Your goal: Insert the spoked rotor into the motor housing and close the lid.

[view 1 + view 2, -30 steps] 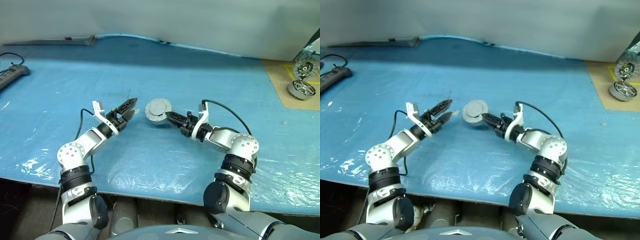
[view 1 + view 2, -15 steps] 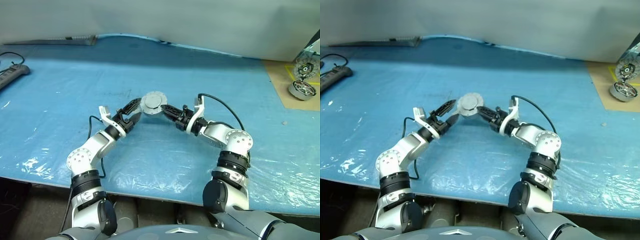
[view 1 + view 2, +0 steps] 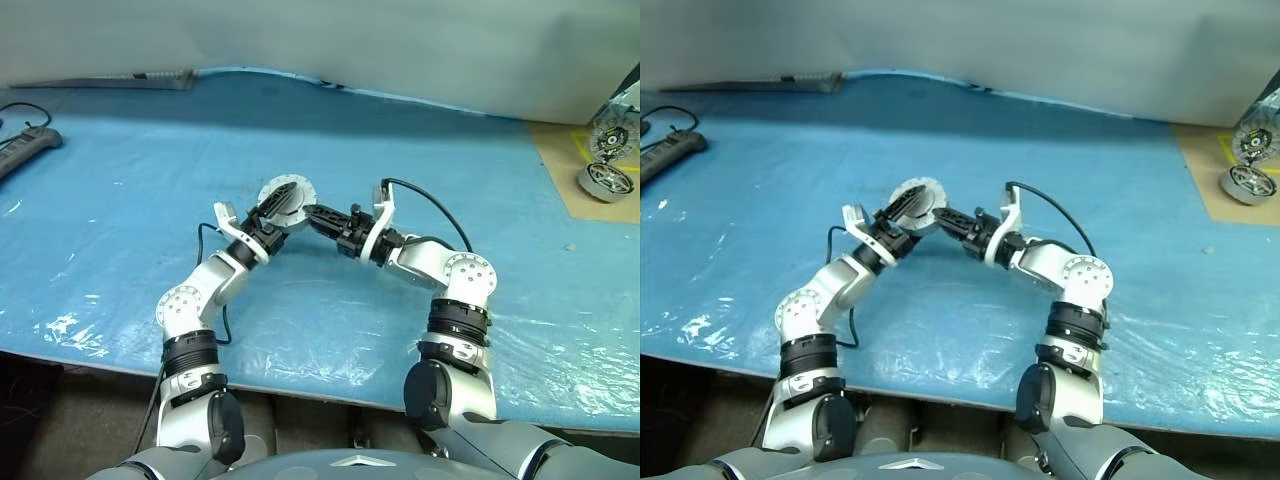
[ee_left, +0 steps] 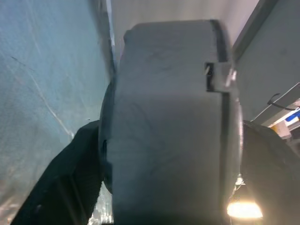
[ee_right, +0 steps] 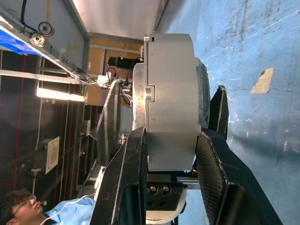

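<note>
Motor housing (image 3: 286,203) at frame centre, above worktop (image 3: 120,180); right gripper (image 3: 310,214) jaws pinching it; left gripper (image 3: 272,212) jaws spread around it.

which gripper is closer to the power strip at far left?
Left. The left gripper sits on the power strip's side of the round metal part; the right gripper holds that part from the far side.

The motor housing (image 5: 171,98) is plain matte grey with a darker seam line. Beneath it lies a bright blue table cover (image 3: 150,160), meeting a tan board (image 3: 580,170) at upper right.
</note>
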Robot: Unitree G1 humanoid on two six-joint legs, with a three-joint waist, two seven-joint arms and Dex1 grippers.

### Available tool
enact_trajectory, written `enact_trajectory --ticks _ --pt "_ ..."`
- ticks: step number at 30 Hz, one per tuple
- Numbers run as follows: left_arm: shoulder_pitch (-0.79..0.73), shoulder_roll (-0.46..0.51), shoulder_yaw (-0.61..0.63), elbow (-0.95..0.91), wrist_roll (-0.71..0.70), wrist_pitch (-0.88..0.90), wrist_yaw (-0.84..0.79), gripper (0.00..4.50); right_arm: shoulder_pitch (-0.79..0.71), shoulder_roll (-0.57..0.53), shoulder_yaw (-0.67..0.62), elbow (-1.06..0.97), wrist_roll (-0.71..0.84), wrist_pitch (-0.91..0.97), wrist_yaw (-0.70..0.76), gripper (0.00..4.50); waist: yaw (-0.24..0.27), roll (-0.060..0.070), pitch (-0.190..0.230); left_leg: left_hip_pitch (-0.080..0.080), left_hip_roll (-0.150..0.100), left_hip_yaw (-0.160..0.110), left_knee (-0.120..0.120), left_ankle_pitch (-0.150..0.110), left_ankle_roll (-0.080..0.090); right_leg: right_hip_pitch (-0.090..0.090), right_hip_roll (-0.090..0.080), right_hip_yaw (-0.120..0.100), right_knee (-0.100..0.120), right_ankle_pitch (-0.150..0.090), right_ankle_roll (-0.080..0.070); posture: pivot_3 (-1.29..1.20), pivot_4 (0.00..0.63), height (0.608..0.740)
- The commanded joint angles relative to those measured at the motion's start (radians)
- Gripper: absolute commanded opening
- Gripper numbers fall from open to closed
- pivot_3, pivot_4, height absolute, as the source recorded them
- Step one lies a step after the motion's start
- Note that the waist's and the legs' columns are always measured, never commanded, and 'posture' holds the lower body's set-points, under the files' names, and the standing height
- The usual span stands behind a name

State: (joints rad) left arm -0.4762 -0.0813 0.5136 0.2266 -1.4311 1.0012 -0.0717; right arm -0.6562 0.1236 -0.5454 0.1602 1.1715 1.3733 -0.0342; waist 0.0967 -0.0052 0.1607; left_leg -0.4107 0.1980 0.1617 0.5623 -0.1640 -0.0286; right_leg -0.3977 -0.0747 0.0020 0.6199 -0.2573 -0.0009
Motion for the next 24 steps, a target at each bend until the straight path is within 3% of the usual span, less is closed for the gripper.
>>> enact_trajectory --ticks 1,3,7,11,14,20,24 --pt "0.013 0.003 -0.002 -0.032 -0.072 0.005 0.01 2.87 0.004 0.066 0.024 -0.051 0.101 -0.019 -0.009 1.1 0.0 0.0 0.0 0.0 0.0 -0.001 0.0 0.0 0.0 0.0 0.0 0.0 0.0 0.0 0.0 0.0 0.15 0.74" --pt "0.023 0.008 -0.002 -0.041 -0.091 -0.003 0.02 2.38 0.014 0.058 0.037 -0.053 0.11 -0.029 -0.022 1.1 0.0 0.0 0.0 -0.001 0.0 -0.001 0.0 0.0 0.0 0.0 0.0 0.0 0.0 0.0 0.0 0.0 0.15 0.74" --pt "0.037 0.021 -0.001 -0.054 -0.1 -0.034 0.036 2.38 0.045 0.018 0.092 -0.084 0.046 -0.093 -0.02 1.1 0.0 0.0 0.0 -0.001 0.0 -0.003 0.001 0.0 0.0 0.001 0.0 -0.001 0.0 0.0 0.0 0.0 0.15 0.74" --pt "0.016 0.039 -0.006 -0.013 -0.036 -0.098 0.031 2.38 0.103 -0.135 0.329 -0.185 -0.173 -0.209 0.128 1.1 0.002 0.0 0.0 -0.002 0.0 -0.007 0.002 0.0 0.0 0.003 -0.001 -0.003 -0.001 0.0 0.0 0.0 0.15 0.74" --pt "-0.019 0.058 -0.011 0.068 0.028 -0.157 0.002 2.38 0.154 -0.263 0.531 -0.248 -0.334 -0.322 0.251 2.31 0.005 0.0 0.0 0.0 -0.001 -0.012 0.004 0.0 0.0 0.01 -0.001 -0.007 -0.003 0.0 0.001 0.0 0.15 0.74" --pt "-0.188 0.133 -0.012 0.36 0.179 -0.261 -0.149 2.38 0.229 -0.396 0.73 -0.316 -0.613 -0.603 0.379 4.34 0.006 0.0 0.0 0.005 -0.002 -0.013 0.003 0.0 0.0 0.018 -0.001 -0.007 -0.009 0.002 0.004 0.0 0.15 0.74" --pt "-0.338 0.176 -0.006 0.595 0.29 -0.347 -0.247 2.38 0.313 -0.44 0.813 -0.324 -0.775 -0.807 0.431 4.5 0.009 -0.001 0.0 0.003 -0.006 -0.014 0.004 0.0 0.0 0.018 -0.003 -0.004 -0.013 0.004 0.008 0.0 0.15 0.74"
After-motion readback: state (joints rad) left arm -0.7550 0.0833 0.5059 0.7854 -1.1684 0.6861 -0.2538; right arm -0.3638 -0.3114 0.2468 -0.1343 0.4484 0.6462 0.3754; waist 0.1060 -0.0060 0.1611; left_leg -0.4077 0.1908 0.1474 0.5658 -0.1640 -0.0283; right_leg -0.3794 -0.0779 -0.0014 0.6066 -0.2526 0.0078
